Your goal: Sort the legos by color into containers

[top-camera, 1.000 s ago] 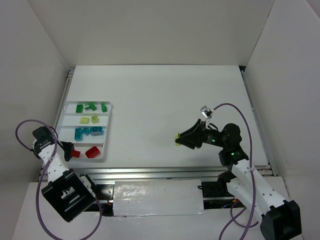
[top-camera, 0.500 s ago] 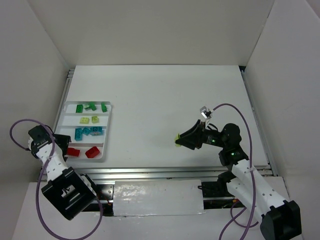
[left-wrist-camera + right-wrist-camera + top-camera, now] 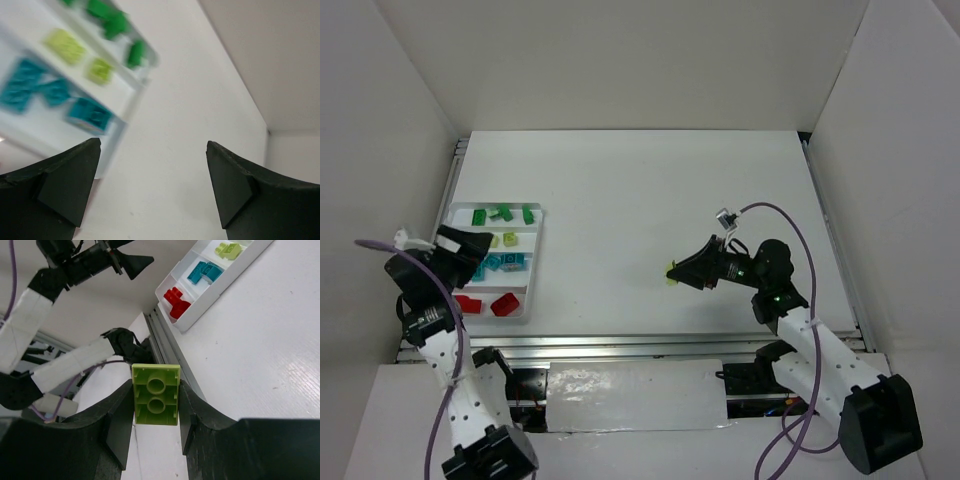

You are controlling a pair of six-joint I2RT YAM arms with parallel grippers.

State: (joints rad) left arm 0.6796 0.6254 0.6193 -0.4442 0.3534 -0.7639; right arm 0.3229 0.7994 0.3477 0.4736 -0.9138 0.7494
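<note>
The white tray lies at the left, its compartments holding sorted legos: dark green, lime, teal and red. My left gripper hovers open and empty above the tray's left part. Its wrist view blurs past the teal, lime and green legos, with nothing between the fingertips of the gripper. My right gripper is above mid-table, shut on a lime brick whose hollow underside faces the camera. The tray lies far ahead in that view.
A metal rail runs along the table's near edge, and white walls enclose the other three sides. In the right wrist view the left arm rises beside the tray's near end.
My left gripper opened and let go of a red brick, which now lies in the red compartment, then lifted up over the tray. My right gripper barely moved with the lime brick.
</note>
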